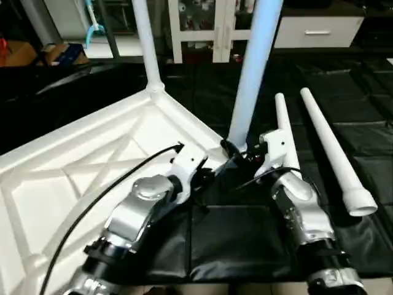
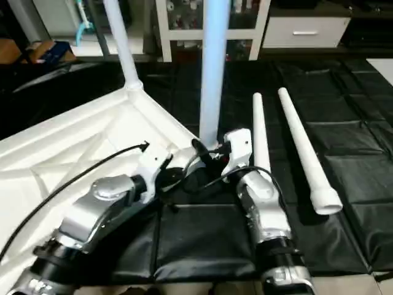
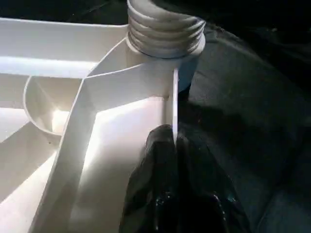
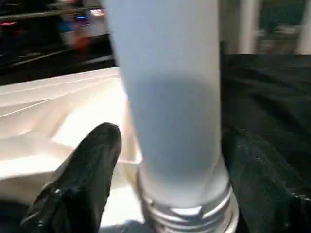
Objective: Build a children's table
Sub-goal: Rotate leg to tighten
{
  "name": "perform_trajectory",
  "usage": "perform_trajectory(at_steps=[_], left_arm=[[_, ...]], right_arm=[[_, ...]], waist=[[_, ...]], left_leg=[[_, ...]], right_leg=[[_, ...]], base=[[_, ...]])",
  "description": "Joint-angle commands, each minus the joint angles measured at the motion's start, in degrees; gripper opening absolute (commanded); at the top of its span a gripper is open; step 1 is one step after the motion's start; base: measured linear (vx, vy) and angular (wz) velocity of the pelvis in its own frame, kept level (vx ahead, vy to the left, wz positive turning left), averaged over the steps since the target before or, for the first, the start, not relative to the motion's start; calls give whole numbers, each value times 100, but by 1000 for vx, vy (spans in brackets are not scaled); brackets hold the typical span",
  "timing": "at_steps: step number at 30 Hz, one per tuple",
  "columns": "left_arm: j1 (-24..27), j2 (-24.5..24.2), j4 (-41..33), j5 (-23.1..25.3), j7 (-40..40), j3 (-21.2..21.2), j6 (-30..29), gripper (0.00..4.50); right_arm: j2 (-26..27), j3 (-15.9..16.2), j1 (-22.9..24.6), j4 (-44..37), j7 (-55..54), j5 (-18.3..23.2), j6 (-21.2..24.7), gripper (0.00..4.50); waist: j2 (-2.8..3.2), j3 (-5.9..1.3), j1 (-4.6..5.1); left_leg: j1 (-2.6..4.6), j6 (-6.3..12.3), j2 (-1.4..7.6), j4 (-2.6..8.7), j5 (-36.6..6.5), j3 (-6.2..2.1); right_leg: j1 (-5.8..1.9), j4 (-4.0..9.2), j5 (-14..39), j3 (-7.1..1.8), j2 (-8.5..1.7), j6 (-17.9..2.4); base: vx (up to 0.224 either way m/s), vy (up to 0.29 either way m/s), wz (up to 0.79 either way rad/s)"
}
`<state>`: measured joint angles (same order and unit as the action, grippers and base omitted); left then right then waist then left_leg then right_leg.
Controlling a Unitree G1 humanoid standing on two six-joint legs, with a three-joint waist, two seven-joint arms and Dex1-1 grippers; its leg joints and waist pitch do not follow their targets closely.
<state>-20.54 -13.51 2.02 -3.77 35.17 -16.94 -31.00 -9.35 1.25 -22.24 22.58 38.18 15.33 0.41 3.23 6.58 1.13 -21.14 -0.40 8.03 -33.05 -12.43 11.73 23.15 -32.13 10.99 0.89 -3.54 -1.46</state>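
The white tabletop (image 1: 80, 166) lies upside down on black mats, its X ribs facing up. One leg (image 1: 146, 43) stands upright in the far corner socket. A second leg (image 1: 252, 74) stands in the near right corner socket (image 3: 165, 34), where its threads show. My left gripper (image 3: 175, 133) is shut on the tabletop's thin rim just beside that socket. Just above the threads, my right gripper (image 4: 170, 160) straddles this leg's base, one finger (image 4: 82, 179) on each side, jaws open. Two loose legs (image 1: 285, 132) (image 1: 331, 147) lie on the mat to the right.
Black floor mats (image 1: 245, 246) cover the ground around the tabletop. A white shelf unit (image 1: 202, 31) and a white drawer cabinet (image 1: 316, 31) stand at the back. A cardboard box (image 1: 18, 52) sits far left. A black cable (image 1: 92, 203) loops over my left forearm.
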Motion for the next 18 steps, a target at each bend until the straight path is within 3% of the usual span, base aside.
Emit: perform_trajectory(at_steps=[1, 3, 5, 7, 8, 9, 12, 14, 15, 18], left_arm=[[343, -325, -146, -136, 711, -425, -67, 0], [397, -398, -221, -173, 800, -441, -83, 0], [494, -551, -335, -231, 982, -469, -35, 0], [785, -1064, -639, -379, 1502, -515, 1, 0], [785, -1064, -639, -379, 1502, -515, 1, 0], [837, -1181, -672, -398, 1604, -511, 2, 0], [893, -1341, -708, -439, 1764, -439, 12, 0], [886, -1385, -710, -443, 1793, -399, 3, 0], [882, -1393, -707, -437, 1794, -396, 3, 0], [847, -1445, -706, -453, 1797, -425, 7, 0]], right_arm=[[-267, 338, 39, -443, 745, 192, 316, 379], [-365, 336, 47, -500, 853, 217, 364, 397], [-553, 315, 61, -595, 1086, 273, 444, 397], [-1204, 304, 107, -809, 1889, 357, 631, 397], [-1204, 304, 107, -809, 1889, 357, 631, 397], [-1374, 332, 107, -811, 2084, 320, 641, 397], [-1731, 459, 80, -781, 2498, 252, 689, 397], [-1877, 541, 32, -681, 2699, 163, 643, 397], [-1902, 558, 19, -652, 2735, 140, 621, 397], [-2042, 669, -75, -498, 2983, 92, 605, 397]], waist=[[-63, -255, -50], [-46, -262, -62], [-32, -289, -82], [-23, -357, -141], [-19, -371, -158], [-11, -388, -184], [-56, -411, -227], [-49, -396, -249], [-48, -374, -265], [-48, -317, -266]], left_leg=[[40, 450, 548, 521, -1327, -297], [90, 503, 543, 498, -1281, -257], [108, 532, 551, 479, -1068, -250], [89, 883, 538, 382, -141, -252], [98, 985, 529, 350, 115, -249], [163, 1196, 509, 285, 552, -205], [66, 1500, 481, 217, 951, -236], [59, 1529, 504, 221, 789, -242], [75, 1474, 524, 239, 548, -243], [91, 1161, 551, 300, -137, -235]], right_leg=[[-180, 376, 1604, -245, -520, -1121], [-134, 384, 1564, -245, -507, -1218], [-150, 356, 1273, -247, -497, -1285], [-221, 160, -120, -218, -462, -1526], [-219, 116, -480, -207, -445, -1576], [-156, 65, -1074, -201, -405, -1654], [-249, -45, -1762, -209, -458, -1665], [-242, -22, -1463, -186, -458, -1649], [-226, 23, -987, -172, -451, -1655], [-225, 138, 212, -185, -469, -1644]], base=[[0, 0, 0], [32, -10, 2], [71, -15, 5], [95, -1, 2], [108, 1, 4], [55, 1, 4], [72, -9, 5], [0, 0, 0], [0, 0, 0], [0, 0, 0]])
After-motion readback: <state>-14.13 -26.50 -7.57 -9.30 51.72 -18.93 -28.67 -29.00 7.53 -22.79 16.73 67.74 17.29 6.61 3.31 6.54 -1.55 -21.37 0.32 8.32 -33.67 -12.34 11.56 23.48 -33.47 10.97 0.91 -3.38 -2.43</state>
